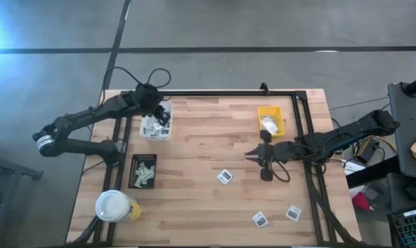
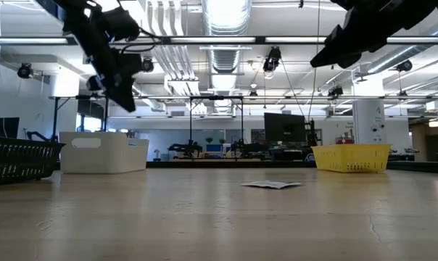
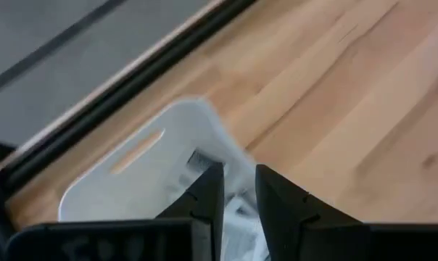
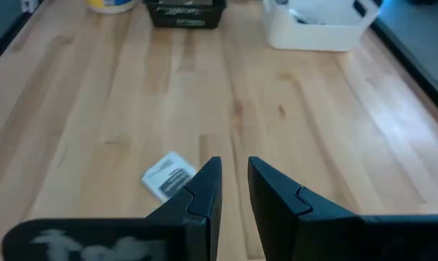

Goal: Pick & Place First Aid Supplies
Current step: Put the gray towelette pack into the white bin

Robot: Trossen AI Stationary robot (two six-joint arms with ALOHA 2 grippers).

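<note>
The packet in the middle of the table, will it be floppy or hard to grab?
The packet lies nearly flat on the table, so it is probably thin, light and bendy. It would likely slide if pushed, and fingers may struggle to get under it.

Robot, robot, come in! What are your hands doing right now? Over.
Left hand open over white plastic tray, holding nothing. Right hand open, empty, above table near small flat white packet. Nothing in the way.

Overhead and table-level views share the white tray (image 1: pixel 156 129).
</note>
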